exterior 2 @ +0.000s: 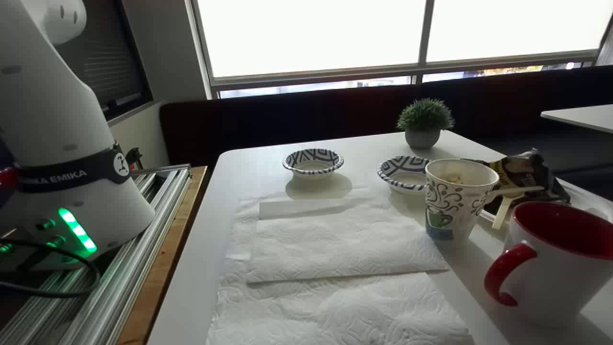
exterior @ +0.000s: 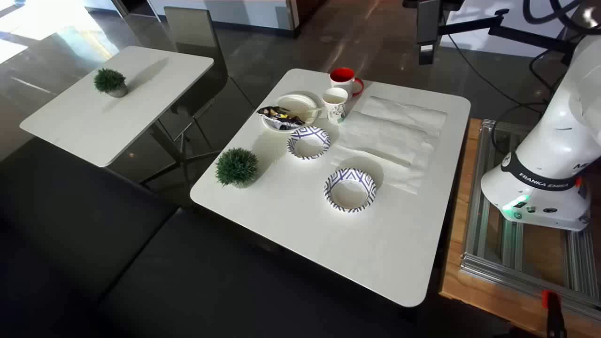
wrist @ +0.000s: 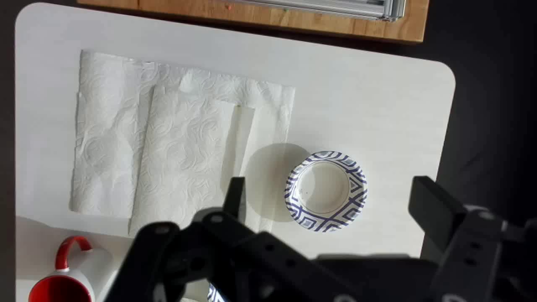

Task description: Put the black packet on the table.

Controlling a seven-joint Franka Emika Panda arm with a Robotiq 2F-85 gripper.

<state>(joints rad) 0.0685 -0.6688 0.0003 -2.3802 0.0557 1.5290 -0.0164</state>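
The black packet (exterior: pixel 281 116) lies crumpled on the white plate (exterior: pixel 293 101), one end reaching past the rim near an edge of the surface (exterior: pixel 291 220), so it has yet to be moved off the plate and set on the surface itself. A pale utensil (exterior: pixel 313 110) shares the plate; whether it runs beneath the packet cannot be told, and if the grasp catches it or the rim, the plate could drag along. The crinkly wrapper would probably fold when pinched and slip if taken only by a corner; a release on the outer side could send it over the edge. Just beside the plate stands a paper cup (exterior: pixel 335 107), with a red-handled mug (exterior 2: pixel 555 268) next to it, so a low sideways approach might topple the cup. A patterned bowl (exterior: pixel 309 142), close by, looks light enough to skid if brushed. In the wrist view the fingers (wrist: pixel 434 205) stand wide apart, holding nothing, above a matching bowl (wrist: pixel 326 191); descending there would likely meet the wrong thing.
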